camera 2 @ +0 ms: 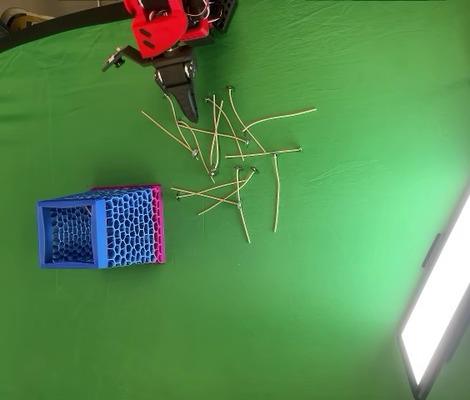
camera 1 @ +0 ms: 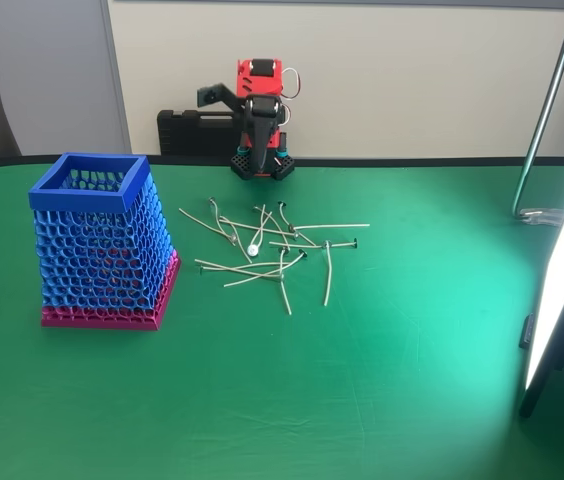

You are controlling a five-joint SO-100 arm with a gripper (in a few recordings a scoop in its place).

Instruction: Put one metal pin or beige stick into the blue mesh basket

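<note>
The blue mesh basket (camera 1: pixel 102 240) stands upright on the left of the green table, its square blue rim up and its pink band at the bottom; from overhead the basket (camera 2: pixel 102 227) shows an open top. To its right lies a loose pile of thin beige sticks. One of them, the beige stick with the small white round head (camera 1: pixel 253 250), lies in the middle of that pile, and in the overhead view the beige stick (camera 2: pixel 212 171) lies among the others. My gripper (camera 1: pixel 259 150) hangs folded at the back of the table with its black fingers together and holding nothing. In the overhead view my gripper (camera 2: pixel 190 111) points at the pile's far edge.
Several similar thin sticks with dark ends (camera 1: pixel 327 270) cross each other around the white-headed one. A bright light panel (camera 1: pixel 562 290) stands at the right edge, and a metal stand pole (camera 1: pixel 547 110) rises at the back right. A black case (camera 1: pixel 187 130) lies behind the arm's base.
</note>
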